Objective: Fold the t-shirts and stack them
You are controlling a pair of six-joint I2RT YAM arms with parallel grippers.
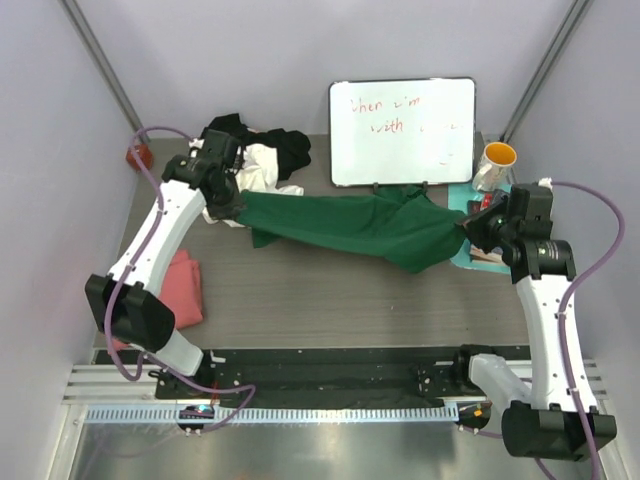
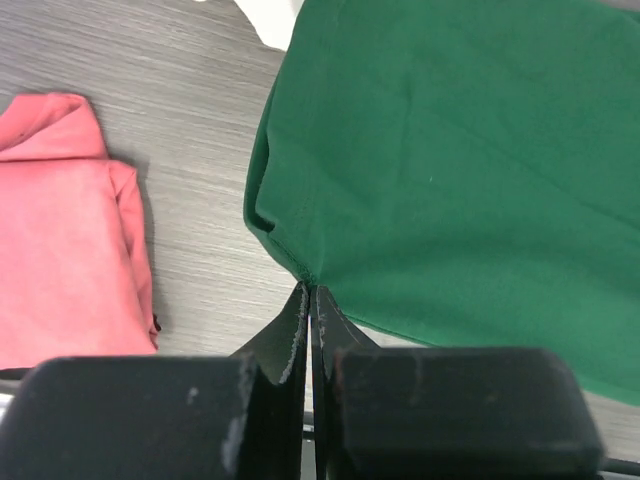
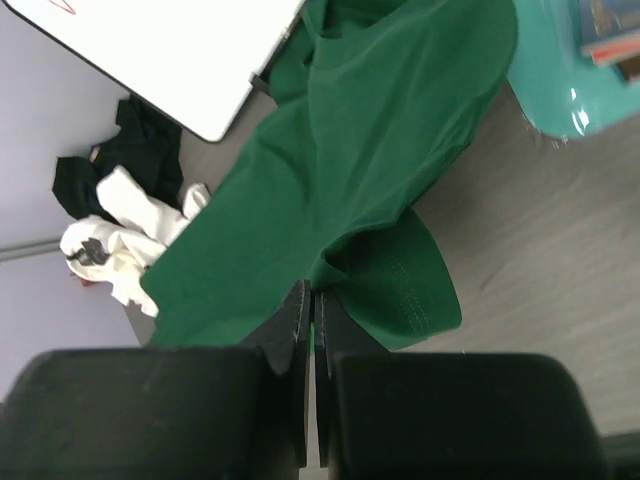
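The dark green t-shirt point(image 1: 350, 225) hangs stretched between both grippers above the table's middle. My left gripper point(image 1: 236, 203) is shut on its left edge; in the left wrist view point(image 2: 310, 290) the jaws pinch the green hem point(image 2: 440, 170). My right gripper point(image 1: 468, 226) is shut on its right edge, seen in the right wrist view point(image 3: 312, 292) biting a fold of green cloth point(image 3: 340, 170). The salmon pink t-shirt point(image 1: 183, 288) lies folded at the left front, also in the left wrist view point(image 2: 65, 230). The white t-shirt point(image 1: 262, 170) and black t-shirt point(image 1: 282, 143) lie crumpled at the back left.
A whiteboard point(image 1: 402, 130) stands at the back. A mug point(image 1: 494, 165) and a teal mat point(image 1: 478, 255) with a small box are at the back right, behind my right gripper. A red ball point(image 1: 138, 156) sits at the far left edge.
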